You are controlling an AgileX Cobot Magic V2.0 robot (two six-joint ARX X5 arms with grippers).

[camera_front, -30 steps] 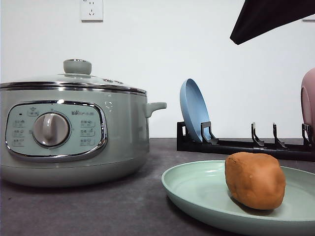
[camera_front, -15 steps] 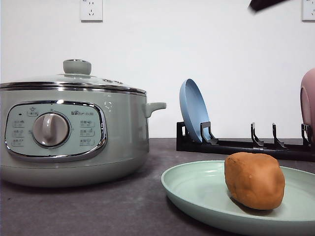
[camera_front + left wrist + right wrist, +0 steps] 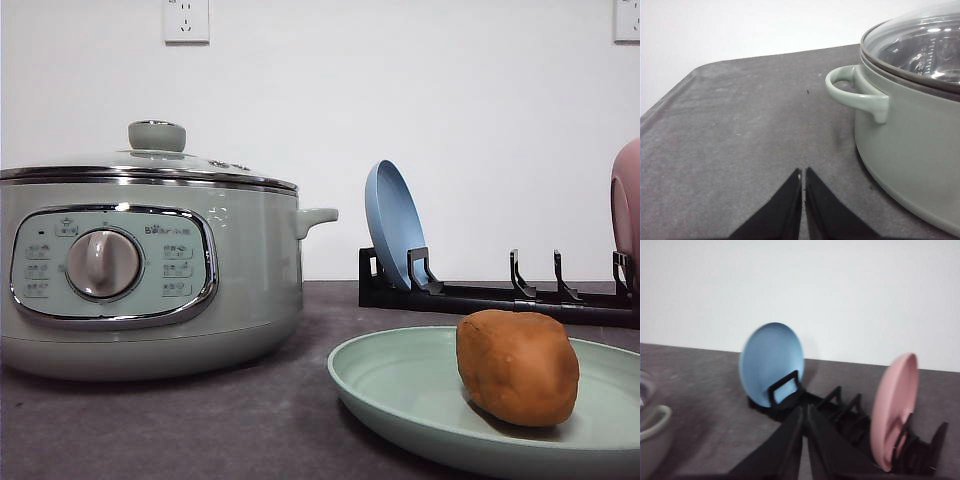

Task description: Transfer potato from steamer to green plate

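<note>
The orange-brown potato (image 3: 517, 367) lies on the pale green plate (image 3: 400, 385) at the front right of the table. The sage-green steamer (image 3: 150, 270) stands at the left with its glass lid on; its side handle (image 3: 858, 93) and lid (image 3: 920, 45) also appear in the left wrist view. My left gripper (image 3: 803, 176) is shut with nothing in it, low over the dark tabletop beside the steamer. My right gripper (image 3: 804, 412) is shut and empty, pointing toward the dish rack.
A black dish rack (image 3: 500, 295) at the back right holds a blue plate (image 3: 393, 224) and a pink dish (image 3: 627, 205), both upright. The rack (image 3: 840, 412), blue plate (image 3: 771, 362) and pink dish (image 3: 894, 407) also appear in the right wrist view. Wall sockets sit above.
The dark arm at the top right of the front view has risen and left the frame. The potato and plate have not moved.
</note>
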